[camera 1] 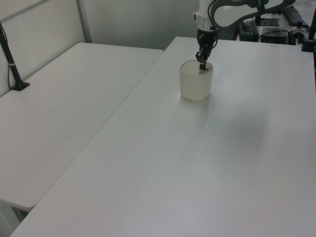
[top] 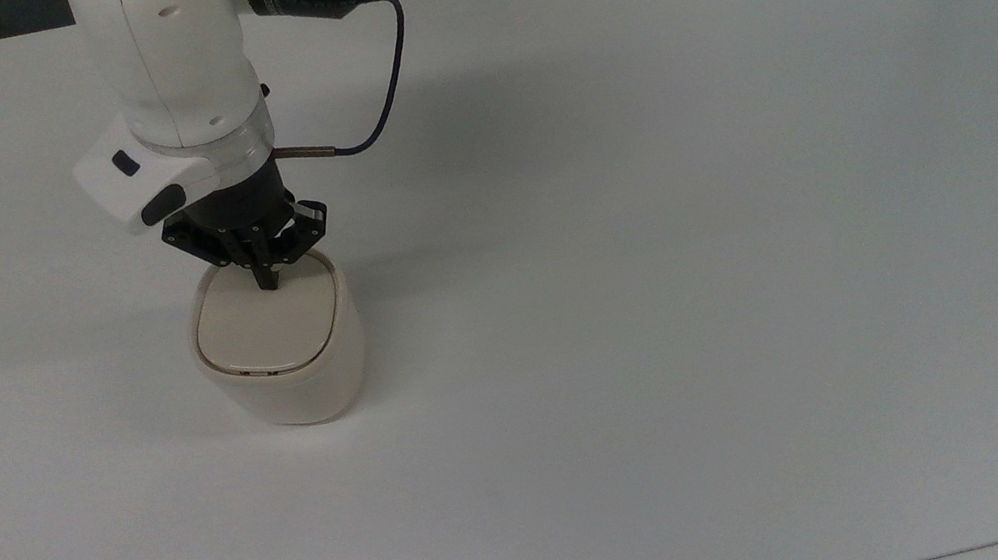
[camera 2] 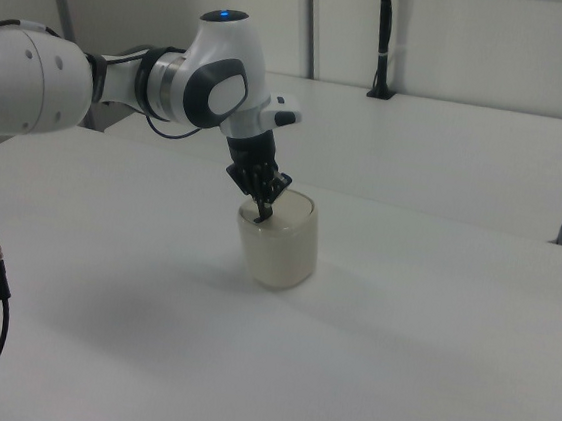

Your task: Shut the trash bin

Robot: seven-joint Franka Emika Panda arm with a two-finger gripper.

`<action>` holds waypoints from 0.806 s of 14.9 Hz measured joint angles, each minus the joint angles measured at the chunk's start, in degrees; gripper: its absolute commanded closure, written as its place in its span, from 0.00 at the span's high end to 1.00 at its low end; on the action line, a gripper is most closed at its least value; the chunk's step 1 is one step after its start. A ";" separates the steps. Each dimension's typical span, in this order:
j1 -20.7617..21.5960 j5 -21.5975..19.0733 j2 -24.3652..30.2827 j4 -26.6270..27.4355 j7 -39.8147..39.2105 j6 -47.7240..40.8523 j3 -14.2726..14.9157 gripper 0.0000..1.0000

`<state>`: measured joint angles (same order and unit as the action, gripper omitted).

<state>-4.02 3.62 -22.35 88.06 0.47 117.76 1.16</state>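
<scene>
The trash bin (top: 293, 380) (camera 1: 195, 86) (camera 2: 282, 251) is a small cream-beige tub standing upright on the white table. Its flat lid (top: 268, 324) lies level inside the rim with only a thin seam around it. My gripper (top: 266, 283) (camera 1: 202, 64) (camera 2: 264, 212) points straight down with its black fingers shut together, the tips touching the lid near the edge that faces the arm. Nothing is held between the fingers.
The white table (top: 705, 235) stretches wide to the top view's right of the bin. A second white table (camera 1: 59, 113) stands at the left view's left, with a black clamp post (camera 1: 12, 66) on it. A dark cable (top: 384, 76) loops off the arm's wrist.
</scene>
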 measured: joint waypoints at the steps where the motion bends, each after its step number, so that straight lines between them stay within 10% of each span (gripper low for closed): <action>1: 0.02 0.00 0.00 -0.15 0.00 -0.02 0.00 0.02; 12: 7.66 -1.07 9.37 -6.12 0.03 -22.02 -0.47 0.07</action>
<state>3.64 2.55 -12.98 81.94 0.50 95.74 0.69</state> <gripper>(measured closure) 0.965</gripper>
